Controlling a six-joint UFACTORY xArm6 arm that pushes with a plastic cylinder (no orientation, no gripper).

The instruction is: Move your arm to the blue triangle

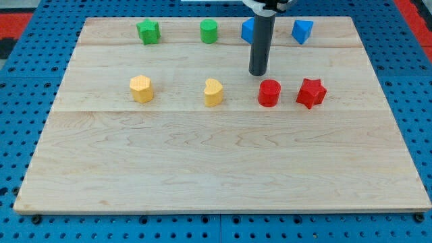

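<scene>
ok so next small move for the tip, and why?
Probably slide my tip toward the view's upper right, to the blue triangle. The tip sits just above the red cylinder, below the top row. The triangle lies at the row's right end, apart from the other blue block, which the rod partly hides, and nothing stands on that diagonal.

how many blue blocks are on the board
2, both in the top row towards the view's right: one blue block partly hidden behind my rod, whose tip sits just below it, and the blue triangle right of the rod.
</scene>
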